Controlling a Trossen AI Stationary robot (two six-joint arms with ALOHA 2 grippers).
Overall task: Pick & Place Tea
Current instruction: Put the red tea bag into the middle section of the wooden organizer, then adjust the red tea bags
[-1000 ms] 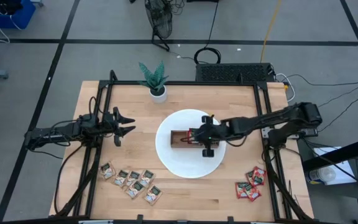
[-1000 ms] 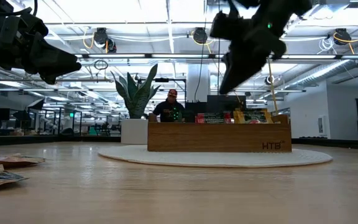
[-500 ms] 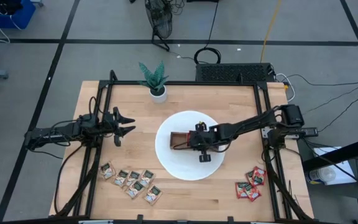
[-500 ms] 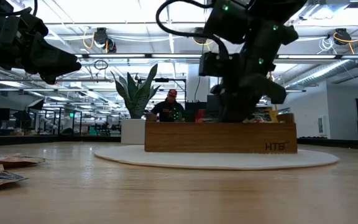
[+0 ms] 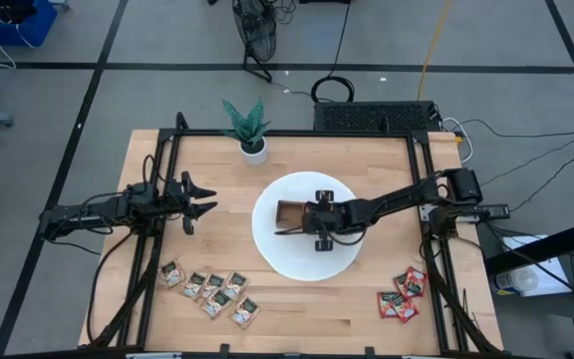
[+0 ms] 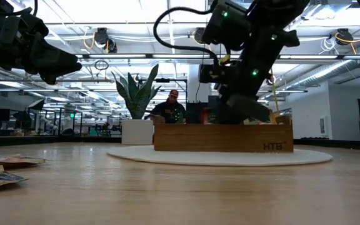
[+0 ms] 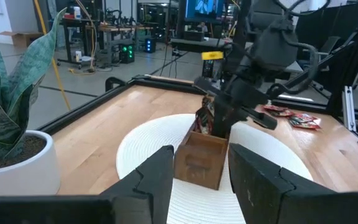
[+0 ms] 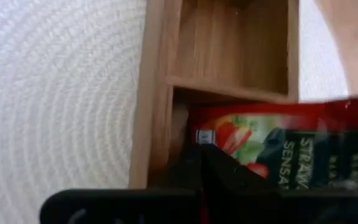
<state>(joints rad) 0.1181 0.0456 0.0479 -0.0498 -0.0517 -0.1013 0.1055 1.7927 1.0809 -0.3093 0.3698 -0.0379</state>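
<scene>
We press our right gripper (image 5: 312, 219), fingers shut and empty, into the wooden tray (image 5: 289, 213); beige sachets (image 5: 212, 289) remain near the table's (image 5: 217, 160) front edge.

Overhead view straight down, table-level view sideways, wrist views close, all sharing the wooden tray (image 5: 292, 216).

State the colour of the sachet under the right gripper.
Red sachet with green marks, clearest in the right wrist view.
</scene>
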